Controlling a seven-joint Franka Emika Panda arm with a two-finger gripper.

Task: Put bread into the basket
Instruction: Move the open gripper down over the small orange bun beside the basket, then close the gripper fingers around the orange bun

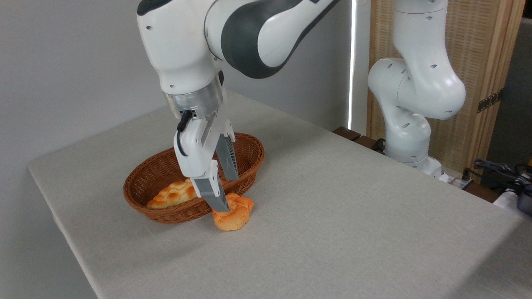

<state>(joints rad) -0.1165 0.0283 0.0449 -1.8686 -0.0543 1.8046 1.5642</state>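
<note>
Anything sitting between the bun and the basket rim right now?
Nothing does. In the camera view the bun sits on the cloth right against the basket outer wall, with no visible gap. The gripper, jaws open, hangs just above it.

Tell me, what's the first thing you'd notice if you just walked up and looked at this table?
The big white robot arm stands out first, reaching down from the top of the picture with its claw open right over the little orange bun. That bun sits on the grey table, just outside the brown woven basket. Inside the basket lies a golden braided loaf.
</note>
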